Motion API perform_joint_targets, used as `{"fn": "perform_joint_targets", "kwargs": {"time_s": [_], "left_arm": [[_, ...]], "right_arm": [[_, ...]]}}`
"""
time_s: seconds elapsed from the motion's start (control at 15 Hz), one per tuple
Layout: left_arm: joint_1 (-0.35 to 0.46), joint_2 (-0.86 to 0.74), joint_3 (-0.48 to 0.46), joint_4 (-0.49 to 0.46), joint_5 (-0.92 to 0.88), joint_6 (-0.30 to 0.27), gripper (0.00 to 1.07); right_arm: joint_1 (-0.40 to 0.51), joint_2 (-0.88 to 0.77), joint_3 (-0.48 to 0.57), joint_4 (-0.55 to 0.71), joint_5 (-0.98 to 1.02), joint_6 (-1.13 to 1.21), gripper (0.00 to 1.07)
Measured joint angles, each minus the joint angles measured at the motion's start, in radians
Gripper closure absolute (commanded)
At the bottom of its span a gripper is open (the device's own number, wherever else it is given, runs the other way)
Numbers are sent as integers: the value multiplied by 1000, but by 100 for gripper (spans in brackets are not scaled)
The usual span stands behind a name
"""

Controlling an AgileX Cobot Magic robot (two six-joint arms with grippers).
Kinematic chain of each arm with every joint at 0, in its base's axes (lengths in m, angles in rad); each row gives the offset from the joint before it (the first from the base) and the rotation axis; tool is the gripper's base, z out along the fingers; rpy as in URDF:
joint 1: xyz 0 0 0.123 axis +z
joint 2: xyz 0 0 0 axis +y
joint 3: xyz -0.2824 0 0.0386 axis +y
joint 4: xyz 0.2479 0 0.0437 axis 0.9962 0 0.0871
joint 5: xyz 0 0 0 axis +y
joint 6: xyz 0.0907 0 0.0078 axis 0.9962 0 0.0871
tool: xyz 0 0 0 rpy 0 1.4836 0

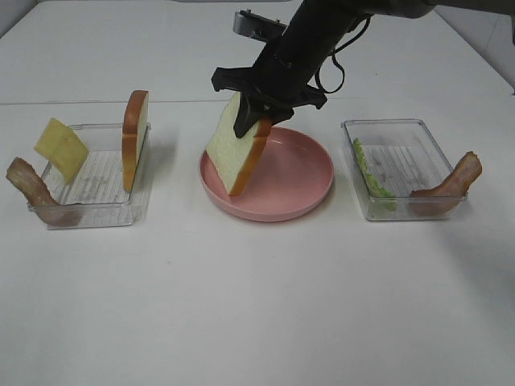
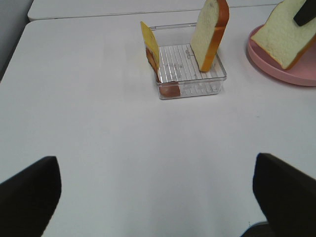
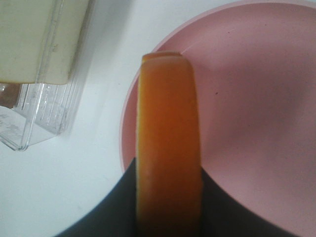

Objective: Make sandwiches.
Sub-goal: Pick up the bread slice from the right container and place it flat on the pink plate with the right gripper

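Right wrist: end effector [image 3: 168,210] around bread [image 3: 168,123]

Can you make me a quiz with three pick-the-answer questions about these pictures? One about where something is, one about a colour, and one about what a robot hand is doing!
1. Where is the cheese?
A. in a bowl
B. in the left tray
C. on the floor

2. What colour is the plate?
A. pink
B. blue
C. green

3. What is the right gripper doing?
A. it is open and empty
B. it is shut on a spoon
C. it is shut on a bread slice

Answers:
1 B: the yellow square leans against that tray's wall.
2 A: it is pink all over.
3 C: the fingers pinch the slice's top edge over the plate.
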Motion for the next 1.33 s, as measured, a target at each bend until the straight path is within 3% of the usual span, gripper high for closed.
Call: {"fn": "perform_joint_targets", "kwargs": {"time_s": [0.4, 0.47, 0.6, 0.67, 0.8, 0.87, 1.07, 1.33], "left_arm": [[0, 0, 0, 0, 0, 0, 7], [0, 0, 0, 0, 0, 0, 7], [0, 0, 0, 0, 0, 0, 7], [0, 0, 0, 0, 0, 0, 7], [0, 0, 0, 0, 0, 0, 7], [0, 0, 0, 0, 0, 0, 7], [0, 0, 0, 0, 0, 0, 7], [0, 0, 0, 0, 0, 0, 7]], "right_arm": [[-7, 28, 0, -68, -2, 12, 107], [-7, 28, 0, -77, -2, 25, 102], [-7, 28, 0, -118, 2, 57, 73], [-7, 28, 0, -149, 6, 64, 41], [-8, 33, 0, -173, 21, 67, 21], [-8, 36, 0, -182, 23, 68, 17], [-8, 36, -19, -248, 41, 71, 16], [-8, 32, -142, -363, 149, 71, 16]]}}
